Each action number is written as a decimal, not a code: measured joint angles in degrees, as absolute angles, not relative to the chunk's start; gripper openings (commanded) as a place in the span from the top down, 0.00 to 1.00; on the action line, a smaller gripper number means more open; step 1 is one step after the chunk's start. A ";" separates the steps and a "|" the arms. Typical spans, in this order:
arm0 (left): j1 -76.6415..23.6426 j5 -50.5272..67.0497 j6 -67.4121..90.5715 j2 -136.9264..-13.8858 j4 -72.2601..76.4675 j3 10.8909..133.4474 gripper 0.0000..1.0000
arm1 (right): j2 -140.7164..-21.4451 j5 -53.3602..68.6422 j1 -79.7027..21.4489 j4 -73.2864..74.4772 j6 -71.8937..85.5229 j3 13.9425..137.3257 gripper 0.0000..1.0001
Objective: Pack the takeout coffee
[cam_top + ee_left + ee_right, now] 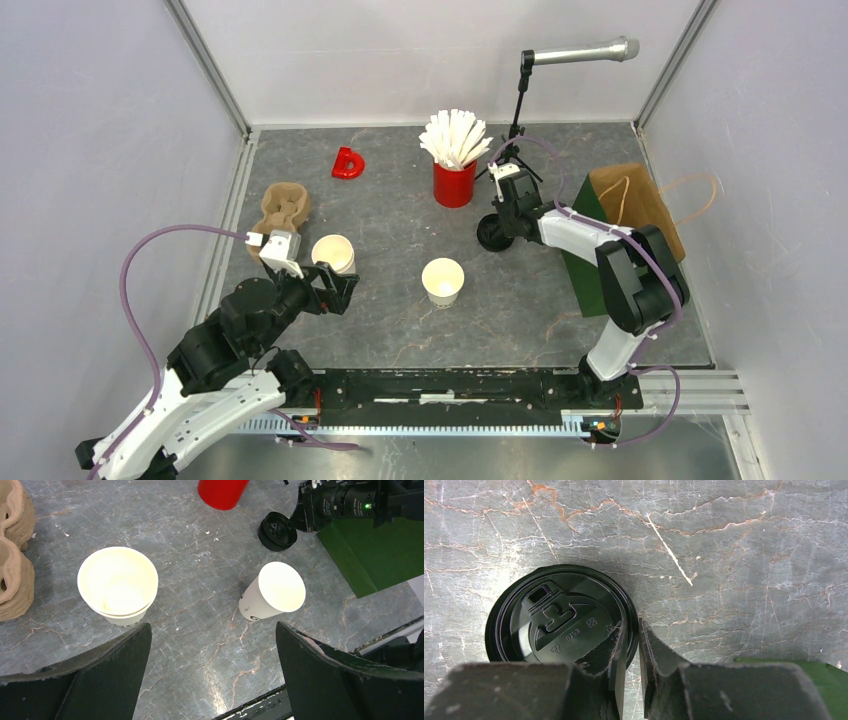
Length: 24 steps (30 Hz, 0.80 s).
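Left claw (212, 630): released, jaws spread to the full and holding nothing. It is hovering well above the table (200, 605), and the wide spread is suiting a cup's girth.
Cup 1 (117, 582): standing upright and lidless just ahead of the left claw's left finger, not between the jaws. Its mouth is facing up, ready for a lid.
Cup 2 (275, 592): standing lidless ahead of the left claw's right finger, apart from cup 1, between the 2 claws.
Right claw (632, 630): clenched narrow on the rim of the black lid, 1 finger lying over the lid and the other outside it.
Black lid (559, 617): lying flat on the table, sip hole up, under and to the left of the right claw. A rim pinch is probably the only hold a flat lid is offering. Whether this is 1 lid or 2 stacked cannot be told.
Pulp carrier (283, 210): lying just beyond the left claw, likely awaiting the capped cups.
Stage (judgement): capping is not yet done, and both cups are waiting open.
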<state>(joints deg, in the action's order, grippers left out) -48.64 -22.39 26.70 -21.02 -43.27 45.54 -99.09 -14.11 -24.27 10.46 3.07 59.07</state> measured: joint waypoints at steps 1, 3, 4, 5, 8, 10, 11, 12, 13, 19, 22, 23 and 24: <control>-48.64 -22.39 26.70 -21.02 -43.27 45.54 0.00 | -99.18 -14.11 -24.27 10.46 3.07 59.07 0.83; -48.64 -22.39 26.70 -21.02 -43.27 45.54 0.00 | -99.18 -14.20 -24.27 10.46 3.07 59.07 0.84; -48.64 -22.39 26.70 -21.02 -43.27 45.54 0.00 | -99.18 -14.26 -24.27 10.48 3.05 59.09 0.84; -48.64 -22.39 26.70 -21.02 -43.27 45.54 0.00 | -99.18 -14.35 -24.27 10.50 3.05 59.13 0.84; -48.64 -22.39 26.70 -21.02 -43.27 45.54 0.00 | -99.18 -14.87 -24.27 10.63 3.01 59.20 0.84; -48.64 -22.39 26.70 -21.02 -43.27 45.54 0.00 | -99.07 -15.20 -24.29 10.92 2.96 59.24 0.87; -48.64 -22.39 26.70 -21.02 -43.27 45.54 0.00 | -98.91 -15.33 -24.32 11.07 2.90 59.24 0.88; -48.64 -22.39 26.70 -21.02 -43.27 45.54 0.00 | -98.70 -15.35 -24.38 11.25 2.87 59.24 0.89; -48.64 -22.39 26.70 -21.02 -43.27 45.54 0.00 | -98.41 -15.40 -24.38 11.33 2.85 59.24 0.90; -48.64 -22.39 26.70 -21.02 -43.27 45.54 0.00 | -97.84 -15.57 -24.64 11.29 2.68 59.24 1.00; -48.64 -22.39 26.70 -21.02 -43.27 45.54 0.00 | -97.78 -15.51 -24.67 11.27 2.66 59.24 1.00; -48.64 -22.39 26.70 -21.02 -43.27 45.54 0.00 | -97.71 -15.51 -24.73 11.27 2.68 59.24 1.00; -48.64 -22.39 26.70 -21.02 -43.27 45.54 0.00 | -97.62 -15.51 -24.75 11.29 2.66 59.24 1.00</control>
<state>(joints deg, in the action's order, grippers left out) -48.64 -22.39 26.70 -21.02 -43.27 45.54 -97.62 -15.51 -24.75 11.29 2.66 59.24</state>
